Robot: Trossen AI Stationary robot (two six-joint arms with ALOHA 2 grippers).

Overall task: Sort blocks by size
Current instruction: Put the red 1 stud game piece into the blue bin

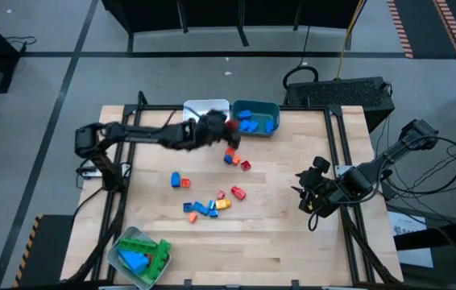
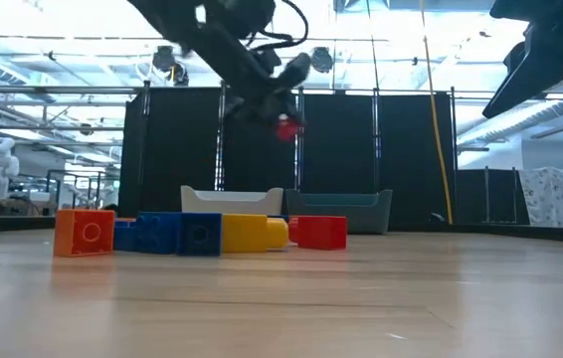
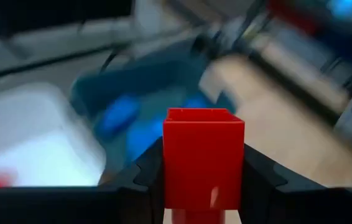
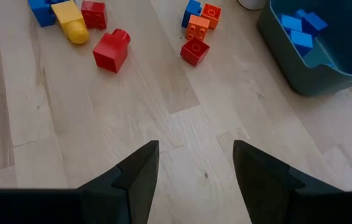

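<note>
My left gripper (image 1: 226, 127) is raised over the table's far side, by the near rims of the white bin (image 1: 206, 108) and the teal bin (image 1: 258, 118). It is shut on a small red block (image 3: 203, 155), which also shows high in the low view (image 2: 286, 129). Blue blocks (image 1: 250, 121) lie in the teal bin. Loose blocks lie flat on the table: a red and orange group (image 1: 234, 159), a blue and orange pair (image 1: 179, 180), and a mixed cluster (image 1: 206, 207). My right gripper (image 4: 196, 165) waits open above bare wood at the table's right. My left gripper pinches the red block by two opposite side walls (image 3: 171, 168) between its two fingers (image 3: 146, 177). The fingers come from the table's left, slanting down. The block juts out past the fingertips and is lifted clear of the table.
A clear-grey bin (image 1: 120, 259) with green and blue blocks stands at the near left corner. Black rails (image 1: 339, 153) run along the table's sides. Bare wood lies across the near right part of the table.
</note>
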